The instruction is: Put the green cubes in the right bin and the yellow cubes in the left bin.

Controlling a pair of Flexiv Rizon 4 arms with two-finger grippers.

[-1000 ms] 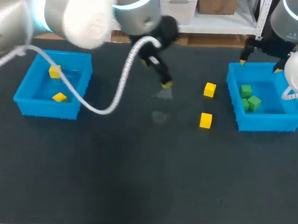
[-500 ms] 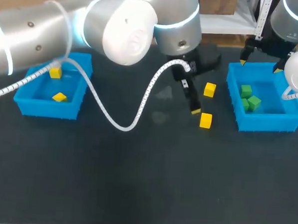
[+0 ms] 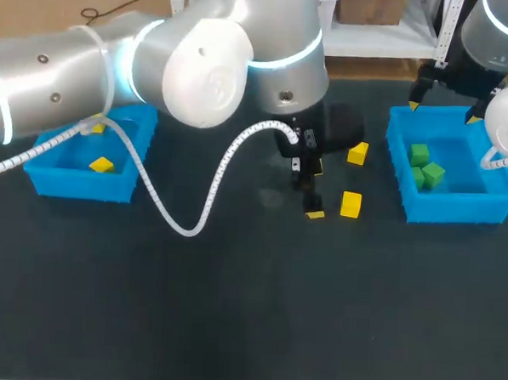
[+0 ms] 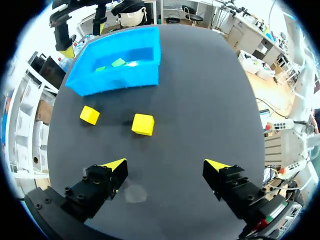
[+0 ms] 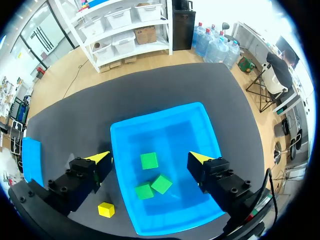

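The silver left arm (image 3: 201,68) spans from upper left to centre. Its left pincer (image 3: 315,191), spread, points down just left of two small yellow cubes (image 3: 350,204). The right pincer (image 3: 444,112), spread, hovers over the blue plastic bin (image 3: 453,209) of green cubes (image 3: 425,169), upper right.

The left arm (image 3: 201,68) half hides the far yellow cube (image 3: 92,129) in the left bin (image 3: 79,185).

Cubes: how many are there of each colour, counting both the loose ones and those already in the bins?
yellow cubes: 4, two loose on the table, two in the left bin
green cubes: 3, all in the right bin
Total: 7 cubes
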